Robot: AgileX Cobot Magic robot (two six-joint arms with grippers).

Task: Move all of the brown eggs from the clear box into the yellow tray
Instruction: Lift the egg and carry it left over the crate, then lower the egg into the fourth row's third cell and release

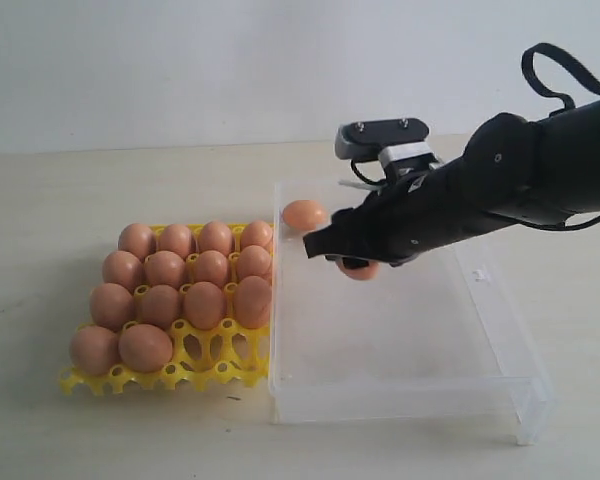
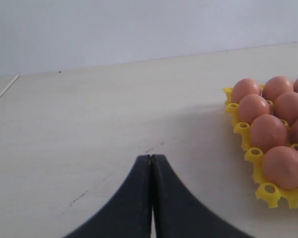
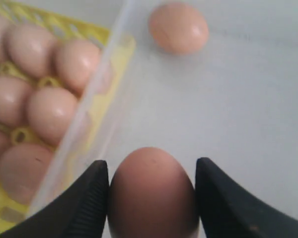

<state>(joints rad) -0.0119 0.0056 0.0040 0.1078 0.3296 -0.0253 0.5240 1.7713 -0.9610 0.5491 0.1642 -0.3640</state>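
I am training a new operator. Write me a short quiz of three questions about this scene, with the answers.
1. How many brown eggs sit in the yellow tray?
2. True or false: the left gripper is open.
3. Where is the right gripper?
A) above the yellow tray
B) in the clear box, with one egg between its fingers
C) resting on the bare table

Key: 1. Fourteen. 2. False, it is shut. 3. B.
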